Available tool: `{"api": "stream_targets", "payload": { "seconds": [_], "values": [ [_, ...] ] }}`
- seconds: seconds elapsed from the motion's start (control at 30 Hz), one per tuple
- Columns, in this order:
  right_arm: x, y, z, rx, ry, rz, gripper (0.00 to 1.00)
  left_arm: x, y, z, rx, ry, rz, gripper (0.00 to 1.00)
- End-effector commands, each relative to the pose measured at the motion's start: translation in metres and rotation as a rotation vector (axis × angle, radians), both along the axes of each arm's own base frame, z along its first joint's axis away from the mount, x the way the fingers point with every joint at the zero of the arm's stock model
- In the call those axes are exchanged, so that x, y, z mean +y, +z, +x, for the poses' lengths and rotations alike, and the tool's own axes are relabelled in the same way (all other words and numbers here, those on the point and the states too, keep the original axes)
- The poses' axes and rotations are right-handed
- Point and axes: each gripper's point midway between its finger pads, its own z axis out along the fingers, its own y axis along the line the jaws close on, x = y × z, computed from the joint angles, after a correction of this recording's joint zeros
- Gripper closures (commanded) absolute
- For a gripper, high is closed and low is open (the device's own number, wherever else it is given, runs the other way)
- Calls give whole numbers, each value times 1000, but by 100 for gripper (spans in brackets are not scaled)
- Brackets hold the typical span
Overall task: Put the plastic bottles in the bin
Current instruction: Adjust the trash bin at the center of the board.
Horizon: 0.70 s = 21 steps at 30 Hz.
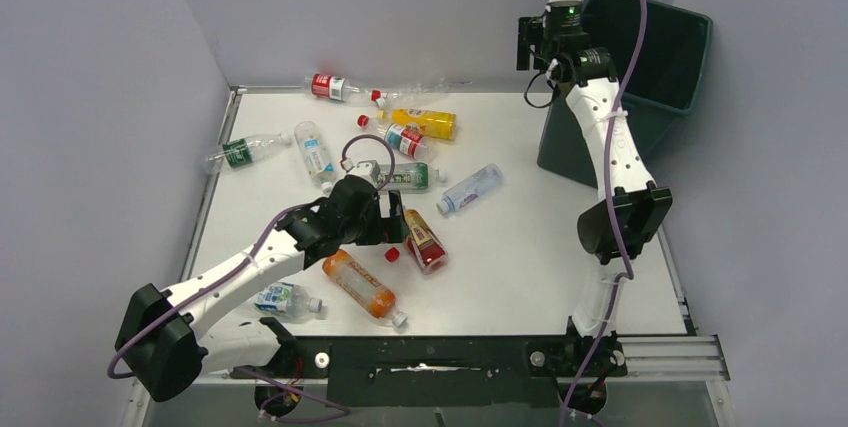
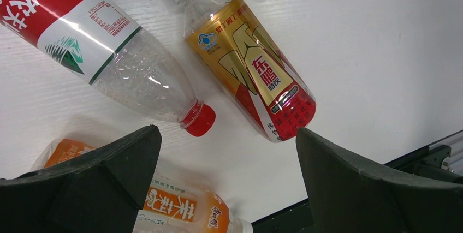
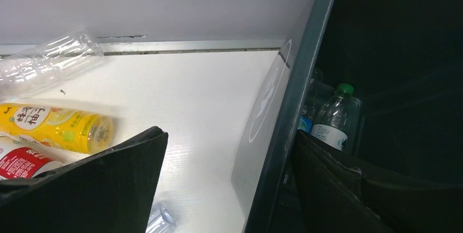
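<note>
Most of the plastic bottles [image 1: 400,137] are seen lying on the white table [image 1: 520,257], scattered over its left and middle part. A red and gold bottle [image 2: 251,69] and a clear bottle with a red label [image 2: 109,42] and a red cap are found just under the left tool [image 2: 226,135], apart from each other. An orange bottle [image 1: 362,285] lies beside them, toward the near edge. A yellow bottle [image 3: 54,126] lies farther back, near a crushed clear bottle [image 3: 49,61] by the back edge. A bottle with a green cap [image 3: 337,118] is seen inside the bin [image 1: 562,152], which is placed at the far right of the table. The left tool is held low over the middle bottles with its jaws spread wide, and nothing is grasped. The right tool [image 3: 229,135] is raised at the left rim of the bin. Its jaws are released too, the wall of the bin is seen between them, and no bottle is held.
</note>
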Motion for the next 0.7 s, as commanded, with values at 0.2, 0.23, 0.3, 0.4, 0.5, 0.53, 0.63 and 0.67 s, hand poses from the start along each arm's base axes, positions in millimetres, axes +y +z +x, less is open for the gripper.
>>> {"api": "stream_targets", "payload": {
  "seconds": [0.2,0.23,0.3,0.4,0.5,0.53,0.63,0.67],
  "values": [
    [2,-24,15,32,9,-6,19,-11,20,13,-23,31,-44,2],
    [3,-25,15,33,12,-7,20,-11,19,13,-20,29,-40,2],
    [3,-27,15,36,16,-9,22,-11,16,13,-17,28,-35,2],
    [2,-28,14,37,18,-12,23,-12,13,12,-12,24,-34,2],
    [2,-28,13,37,21,-13,24,-13,10,11,-5,20,-38,2],
    [3,-29,13,39,21,-15,24,-13,10,11,-6,19,-38,2],
    [3,-30,12,41,24,-13,26,-13,9,11,-7,21,-43,2],
    [3,-31,12,43,26,-12,26,-14,10,11,-8,21,-48,2]
  ]
}}
